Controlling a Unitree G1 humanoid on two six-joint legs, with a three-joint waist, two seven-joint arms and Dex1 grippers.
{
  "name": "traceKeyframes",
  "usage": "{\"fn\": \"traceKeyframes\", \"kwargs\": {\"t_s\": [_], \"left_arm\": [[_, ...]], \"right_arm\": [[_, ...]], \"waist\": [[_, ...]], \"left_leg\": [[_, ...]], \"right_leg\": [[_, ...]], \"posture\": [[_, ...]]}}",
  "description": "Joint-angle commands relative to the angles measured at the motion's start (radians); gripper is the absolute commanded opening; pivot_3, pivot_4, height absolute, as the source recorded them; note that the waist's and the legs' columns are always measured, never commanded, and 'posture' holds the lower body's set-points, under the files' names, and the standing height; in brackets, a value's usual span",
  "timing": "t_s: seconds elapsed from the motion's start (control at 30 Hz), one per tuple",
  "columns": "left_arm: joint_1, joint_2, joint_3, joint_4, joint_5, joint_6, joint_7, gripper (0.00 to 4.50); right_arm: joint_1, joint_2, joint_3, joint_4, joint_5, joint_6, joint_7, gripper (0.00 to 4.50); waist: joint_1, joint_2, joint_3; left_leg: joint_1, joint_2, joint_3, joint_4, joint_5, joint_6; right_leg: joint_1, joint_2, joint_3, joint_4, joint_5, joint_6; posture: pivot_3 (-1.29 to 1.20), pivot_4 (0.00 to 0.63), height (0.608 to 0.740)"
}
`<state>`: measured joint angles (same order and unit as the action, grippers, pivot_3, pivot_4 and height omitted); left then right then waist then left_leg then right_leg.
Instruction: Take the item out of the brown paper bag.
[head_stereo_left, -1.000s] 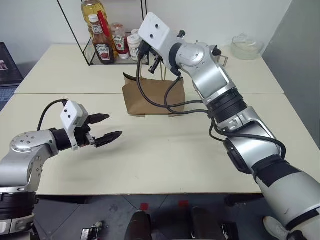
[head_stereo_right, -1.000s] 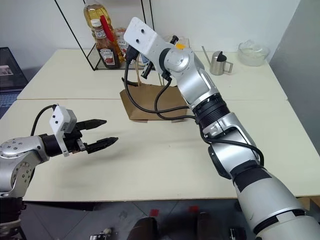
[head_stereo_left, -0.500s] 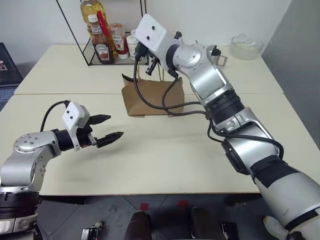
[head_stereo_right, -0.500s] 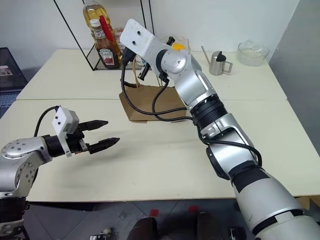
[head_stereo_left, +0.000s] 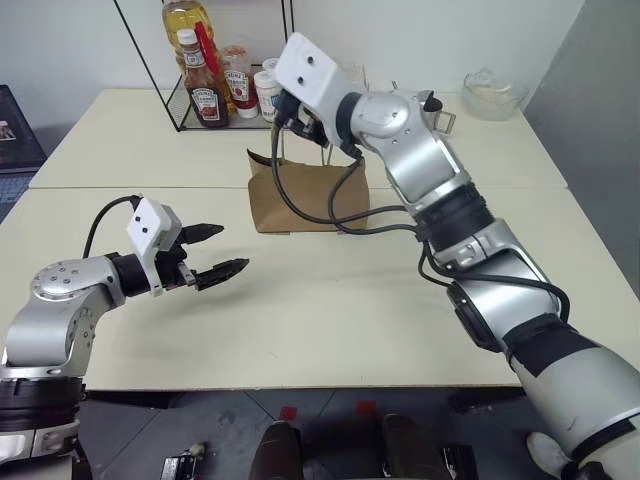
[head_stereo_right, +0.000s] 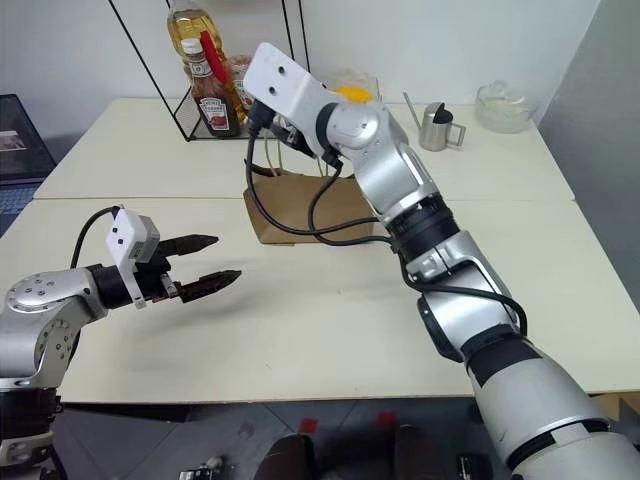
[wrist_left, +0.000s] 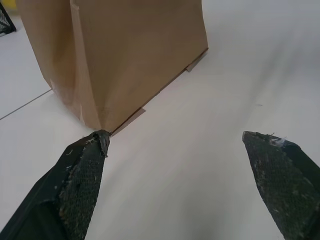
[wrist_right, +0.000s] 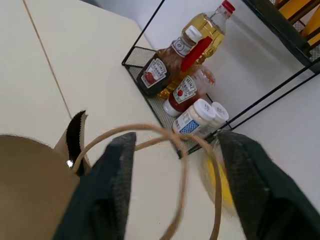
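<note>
The brown paper bag (head_stereo_left: 305, 195) stands upright at mid-table with its tan loop handles (wrist_right: 155, 128) up. My right gripper (wrist_right: 175, 137) hovers just over the bag's mouth (head_stereo_left: 308, 122), open, with a handle loop passing loosely between its fingers. A blurred yellow-orange shape (wrist_right: 220, 182) shows beside one finger, and again behind my right wrist (head_stereo_right: 352, 92); I cannot tell whether it is the item. My left gripper (head_stereo_left: 233, 248) is open and empty, low over the table left of the bag, pointing at the bag's lower corner (wrist_left: 102, 122).
A black wire rack (head_stereo_left: 190, 120) at the back left holds ketchup bottles (head_stereo_left: 205, 95), a large oil bottle (head_stereo_left: 185, 20) and small white jars (wrist_right: 197, 117). A steel jug (head_stereo_right: 435, 125) and a glass bowl (head_stereo_left: 492, 92) stand at the back right.
My right gripper has gone from shut to open above the bag's handles, staying roughly in place. The left arm has kept still.
</note>
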<state>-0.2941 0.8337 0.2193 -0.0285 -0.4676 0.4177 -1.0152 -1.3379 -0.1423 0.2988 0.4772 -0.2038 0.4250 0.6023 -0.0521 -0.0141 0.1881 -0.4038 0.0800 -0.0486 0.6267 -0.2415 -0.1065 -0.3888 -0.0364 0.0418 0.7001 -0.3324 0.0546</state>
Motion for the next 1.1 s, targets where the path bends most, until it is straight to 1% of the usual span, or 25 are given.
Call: {"fn": "traceKeyframes", "kwargs": {"t_s": [0.03,0.13,0.3,0.47,0.53,0.6,0.7,0.87,0.93,0.97,1.03,1.1], "left_arm": [[-0.017,0.002,0.011,-0.021,-0.01,-0.004,0.0,4.5],[-0.032,-0.001,0.011,-0.02,-0.014,0.002,0.004,4.5],[-0.081,-0.005,0.013,-0.016,-0.027,0.041,0.021,4.5],[-0.201,0.002,0.004,0.009,-0.032,0.084,0.036,4.5],[-0.267,0.005,-0.011,0.042,-0.025,0.081,0.025,4.5],[-0.331,0.002,-0.029,0.089,-0.01,0.067,0.015,4.5],[-0.448,-0.016,-0.069,0.225,0.051,-0.013,0.008,3.93],[-0.694,-0.067,-0.194,0.607,0.27,-0.311,0.047,2.34],[-0.794,-0.096,-0.22,0.769,0.324,-0.405,0.052,1.77],[-0.85,-0.112,-0.241,0.865,0.366,-0.467,0.078,1.39],[-0.955,-0.143,-0.273,1.04,0.44,-0.561,0.14,0.78],[-1.032,-0.167,-0.301,1.164,0.504,-0.629,0.204,0.14]], "right_arm": [[0.073,-0.052,-0.022,-0.245,0.043,0.112,0.08,2.69],[0.158,-0.108,-0.044,-0.448,0.095,0.228,0.142,2.69],[0.287,-0.217,-0.083,-0.71,0.182,0.366,0.21,2.69],[0.478,-0.337,-0.22,-1.006,0.378,0.506,0.293,2.69],[0.564,-0.376,-0.271,-1.106,0.436,0.557,0.296,2.69],[0.639,-0.393,-0.321,-1.182,0.482,0.583,0.28,2.69],[0.726,-0.418,-0.374,-1.269,0.531,0.637,0.239,2.72],[0.772,-0.41,-0.455,-1.361,0.618,0.73,0.16,2.72],[0.772,-0.408,-0.47,-1.384,0.647,0.755,0.13,2.72],[0.773,-0.402,-0.484,-1.398,0.666,0.779,0.114,2.72],[0.778,-0.399,-0.507,-1.422,0.694,0.806,0.084,2.72],[0.785,-0.398,-0.532,-1.441,0.725,0.84,0.059,2.72]], "waist": [[0.0,0.0,0.0],[0.0,0.0,0.0],[0.002,0.0,0.0],[0.018,-0.001,0.0],[0.019,-0.001,0.0],[0.021,-0.002,-0.001],[0.02,-0.002,-0.001],[0.022,-0.002,-0.001],[0.023,-0.002,0.0],[0.022,-0.002,0.0],[0.023,-0.002,0.0],[0.022,-0.003,0.0]], "left_leg": [[0.0,0.0,0.0,0.0,0.0,0.0],[0.0,0.0,-0.001,0.0,0.0,0.0],[0.0,0.0,-0.001,0.0,0.0,0.0],[0.0,0.0,-0.002,0.001,0.0,0.0],[0.0,0.0,-0.002,0.001,0.0,0.0],[0.0,0.0,-0.003,0.001,0.0,0.0],[0.0,0.0,-0.003,0.002,0.0,0.0],[0.001,0.0,-0.003,0.002,0.0,0.0],[0.001,0.0,-0.003,0.002,0.0,0.0],[0.001,0.0,-0.003,0.002,0.0,0.0],[0.0,0.0,-0.003,0.002,0.0,0.0],[-0.001,0.0,-0.003,0.002,0.0,0.0]], "right_leg": [[0.0,0.0,0.0,0.0,0.0,0.0],[0.0,0.0,0.0,0.0,0.0,0.0],[0.0,0.001,0.0,0.001,0.0,0.0],[0.001,0.001,0.0,-0.001,0.0,0.0],[0.001,0.001,0.0,0.0,0.0,0.0],[0.002,0.002,-0.001,0.0,0.0,0.0],[0.002,0.002,0.0,0.0,0.0,0.0],[0.003,0.002,-0.001,0.0,0.0,0.0],[0.003,0.002,-0.001,0.0,0.0,0.0],[0.003,0.002,-0.001,-0.001,0.0,0.0],[0.003,0.002,-0.001,-0.002,0.0,0.0],[0.003,0.002,-0.001,-0.003,0.0,0.0]], "posture": [[0.0,0.15,0.74],[0.0,0.15,0.74],[0.0,0.15,0.74],[0.0,0.15,0.74],[0.0,0.15,0.74],[0.0,0.15,0.74],[0.0,0.15,0.74],[0.0,0.15,0.74],[0.0,0.15,0.74],[0.0,0.15,0.74],[0.0,0.15,0.74],[0.0,0.15,0.74]]}}
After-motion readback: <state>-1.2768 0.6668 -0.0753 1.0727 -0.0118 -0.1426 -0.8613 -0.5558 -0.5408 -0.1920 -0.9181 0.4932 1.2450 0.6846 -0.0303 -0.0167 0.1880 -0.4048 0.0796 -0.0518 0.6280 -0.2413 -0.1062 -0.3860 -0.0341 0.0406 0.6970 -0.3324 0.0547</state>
